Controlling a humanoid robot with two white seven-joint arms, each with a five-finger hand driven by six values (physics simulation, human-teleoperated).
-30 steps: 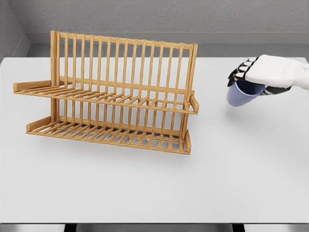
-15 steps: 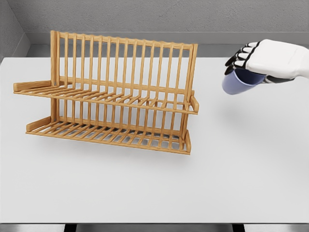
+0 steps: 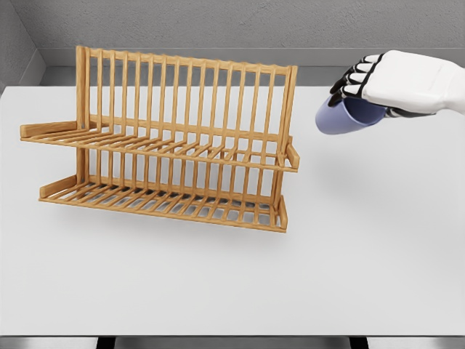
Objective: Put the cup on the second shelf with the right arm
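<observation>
Free room: bare table (image 3: 363,240) from 3 to 6 o'clock of the wooden rack (image 3: 167,145).
Obstacle: the rack's right end post (image 3: 288,123) and slatted back.
Upper shelf (image 3: 160,149): open from the front.

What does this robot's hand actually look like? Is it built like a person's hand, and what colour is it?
Only the right hand shows in the head view. It is shaped roughly like a human hand: a smooth, glossy white shell covers the back of the hand and the forearm, with rounded edges. The fingers are black at the joints with white segment covers. No cables, markings or sleeves are visible. The left arm is out of view.
</observation>
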